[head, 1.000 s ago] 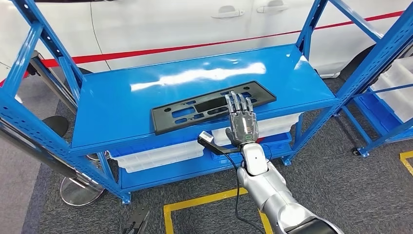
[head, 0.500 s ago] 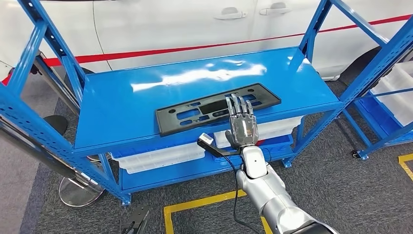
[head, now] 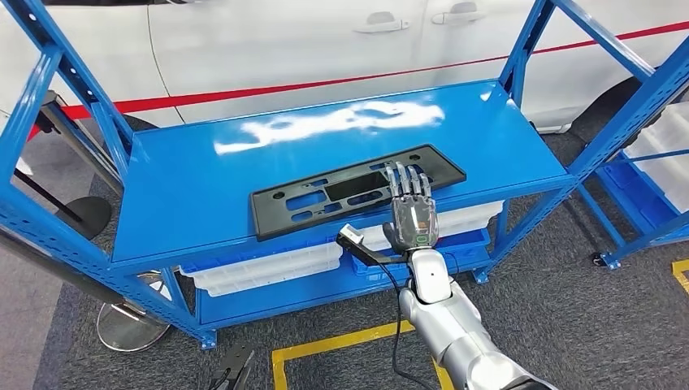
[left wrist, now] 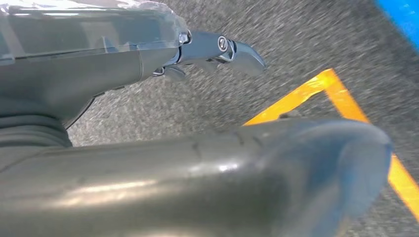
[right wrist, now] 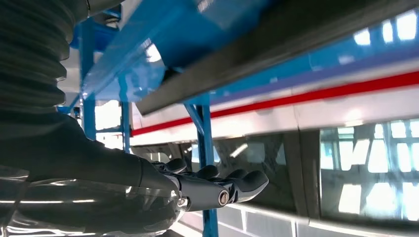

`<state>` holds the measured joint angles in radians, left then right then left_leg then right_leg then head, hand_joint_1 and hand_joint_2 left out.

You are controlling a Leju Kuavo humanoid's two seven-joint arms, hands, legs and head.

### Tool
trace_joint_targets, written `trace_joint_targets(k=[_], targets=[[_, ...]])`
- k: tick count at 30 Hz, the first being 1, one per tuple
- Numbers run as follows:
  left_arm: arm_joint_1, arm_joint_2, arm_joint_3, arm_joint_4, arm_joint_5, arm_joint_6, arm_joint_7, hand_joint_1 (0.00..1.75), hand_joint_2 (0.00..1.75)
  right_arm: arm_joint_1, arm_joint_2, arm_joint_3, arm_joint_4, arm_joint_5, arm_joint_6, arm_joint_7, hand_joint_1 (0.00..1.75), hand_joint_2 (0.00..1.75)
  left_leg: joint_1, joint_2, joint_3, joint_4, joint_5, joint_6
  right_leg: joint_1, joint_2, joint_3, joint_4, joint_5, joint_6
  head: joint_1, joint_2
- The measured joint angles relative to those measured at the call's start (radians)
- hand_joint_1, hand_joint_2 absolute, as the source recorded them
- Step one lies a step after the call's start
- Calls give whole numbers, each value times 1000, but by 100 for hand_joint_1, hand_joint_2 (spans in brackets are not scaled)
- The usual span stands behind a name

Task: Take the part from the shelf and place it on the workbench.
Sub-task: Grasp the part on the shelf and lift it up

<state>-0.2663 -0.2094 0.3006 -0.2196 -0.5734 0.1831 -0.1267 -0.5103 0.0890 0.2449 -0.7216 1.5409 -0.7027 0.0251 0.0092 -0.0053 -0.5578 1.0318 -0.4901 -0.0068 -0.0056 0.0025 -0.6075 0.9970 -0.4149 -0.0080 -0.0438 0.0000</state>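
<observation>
Nearest, the left hand (left wrist: 217,49) hangs low over the grey carpet and its yellow floor tape (left wrist: 341,98), out of the way; whether it is clenched or loose I cannot tell. Farther out, the right hand (head: 412,207) reaches flat over the front edge of the blue shelf (head: 187,187), fingers straight and holding nothing, probably lining up a grasp. Its fingertips overlap the black plate (head: 325,191), which lies flat near that edge. Behind stands a white car (head: 284,41).

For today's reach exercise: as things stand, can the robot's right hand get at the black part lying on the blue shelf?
Probably yes. The right hand is open, its fingers over the near edge of the black part, which lies flat on the blue shelf with nothing between them.
</observation>
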Motion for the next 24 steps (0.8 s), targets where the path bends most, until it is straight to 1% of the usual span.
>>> trace_joint_targets(k=[1, 2, 3, 4, 5, 6, 7, 8, 9, 10, 11, 12, 14, 15, 16, 17, 18, 19, 20, 21, 22, 23, 24], targets=[[-1, 0, 0, 0, 0, 0, 0, 0, 0, 0, 0, 0, -2, 0, 0, -3, 0, 175, 0, 1, -16, 40, -17, -3, -3, 0, 13, -6, -4, -6, 0, 0], [0, 0, 0, 0, 0, 0, 0, 0, 0, 1, 0, -1, -3, -1, -1, -6, 0, 175, 2, 1, -47, 101, -39, -5, -1, -1, 24, -9, -10, -11, -1, 0], [1, 0, 0, 0, 0, 0, 0, 0, 0, 3, 0, -1, -3, -2, 0, -8, 0, 175, 3, 1, -91, 175, -63, -7, 0, -2, 33, -9, -18, -15, -1, 0], [4, 0, 0, 0, 0, 0, 0, 0, 0, 5, 1, -1, -3, -3, 0, -11, 0, 175, 4, 1, -135, 238, -76, -9, 1, -2, 41, -8, -26, -17, -1, 0], [7, 0, 0, 0, 0, 0, 0, 0, 0, 8, 1, -1, -3, -4, 0, -14, 0, 175, 4, 1, -166, 271, -70, -11, 2, -1, 51, -6, -34, -17, -1, 0], [10, 0, 0, 0, 0, 0, 0, 0, 0, 9, 1, -1, -3, -6, 0, -18, 0, 175, 4, 1, -179, 264, -41, -11, 3, 1, 61, -4, -43, -17, -1, 0], [12, 0, 0, 0, -1, 0, -2, 0, 0, 9, 2, -1, -3, -8, 0, -22, 0, 175, 4, 2, -171, 215, 7, -9, 3, 2, 73, -1, -53, -15, -1, 0], [12, 0, 0, 0, -2, 1, -4, 0, 0, 10, 5, -1, -2, -11, 0, -26, 0, 175, 3, 2, -152, 143, 62, -6, 3, 3, 84, 1, -65, -12, -1, 0], [13, 0, 0, 1, -3, 1, -7, 0, 0, 9, 8, -1, -2, -13, 0, -31, 0, 175, 1, 2, -131, 82, 101, -1, 5, 4, 92, 5, -77, -8, -1, 0], [12, 0, 0, 2, -4, 1, -9, 0, 0, 8, 13, -1, 0, -14, 0, -35, 0, 175, -1, 3, -114, 34, 121, 4, 6, 5, 95, 9, -86, -3, -1, 0], [11, -1, -1, 3, -6, 1, -11, 0, 0, 8, 18, 0, 1, -14, 0, -38, 0, 175, -4, 3, -106, 11, 123, 10, 7, 5, 93, 11, -91, 3, 0, 0], [10, -1, -1, 4, -7, 1, -12, 0, 0, 8, 22, 0, 3, -14, 0, -40, 0, 175, -7, 1, -103, 7, 114, 15, 7, 5, 91, 12, -94, 8, 0, 0], [10, -3, -2, 4, -9, 1, -12, 0, 0, 7, 31, 0, 4, -13, 0, -41, 0, 175, -5, -2, -98, -3, 107, 24, 4, 3, 92, 12, -102, 19, 0, 0], [9, -5, -3, 4, -9, 1, -12, 0, 0, 6, 34, 0, 4, -13, -1, -41, 2, 175, -2, -3, -93, -8, 104, 29, 3, 2, 89, 24, -112, 25, 0, 0], [8, -7, -3, 4, -9, 0, -13, 0, 0, 3, 37, 0, 5, -14, -1, -44, 42, 175, 1, -3, -88, -12, 102, 33, 2, 2, 73, 59, -130, 31, 0, 0], [6, -10, -4, 4, -10, -1, -13, 0, 0, 1, 38, 1, 7, -15, 0, -48, 86, 175, 3, -3, -83, -15, 99, 37, -1, 2, 44, 114, -154, 37, 0, 0], [5, -11, -4, 4, -10, -2, -13, 0, 0, 0, 41, 2, 11, -16, 5, -52, 130, 175, 3, -3, -80, -15, 96, 40, -4, 1, 1, 186, -180, 43, 0, 0], [5, -13, -4, 4, -10, -4, -14, 0, 0, -1, 45, 4, 16, -17, 13, -56, 171, 175, 3, -3, -77, -15, 93, 41, -7, 1, -43, 254, -198, 47, 0, 0], [6, -14, -4, 4, -10, -6, -14, 0, 0, -1, 51, 7, 22, -19, 26, -58, 175, 175, 3, -3, -74, -15, 90, 41, -9, 1, -77, 296, -199, 50, 0, 0], [6, -15, -4, 4, -10, -8, -14, 0, 0, -2, 59, 10, 29, -22, 43, -58, 175, 175, 3, -3, -69, -14, 87, 39, -11, 0, -92, 299, -177, 52, 0, 0], [6, -17, -4, 4, -10, -9, -14, 0, 0, -4, 68, 13, 34, -28, 60, -58, 175, 175, 4, -3, -64, -14, 83, 37, -13, 0, -86, 260, -136, 52, 0, 0], [5, -21, -4, 4, -10, -10, -14, 0, 0, -7, 76, 15, 37, -34, 76, -57, 175, 175, 4, -4, -58, -14, 79, 35, -14, 0, -62, 192, -86, 50, 0, 0], [5, -23, -4, 4, -10, -10, -14, 0, 0, -11, 84, 17, 40, -41, 87, -57, 175, 175, 2, -4, -53, -14, 76, 31, -13, 0, -34, 122, -48, 47, 0, 0]])
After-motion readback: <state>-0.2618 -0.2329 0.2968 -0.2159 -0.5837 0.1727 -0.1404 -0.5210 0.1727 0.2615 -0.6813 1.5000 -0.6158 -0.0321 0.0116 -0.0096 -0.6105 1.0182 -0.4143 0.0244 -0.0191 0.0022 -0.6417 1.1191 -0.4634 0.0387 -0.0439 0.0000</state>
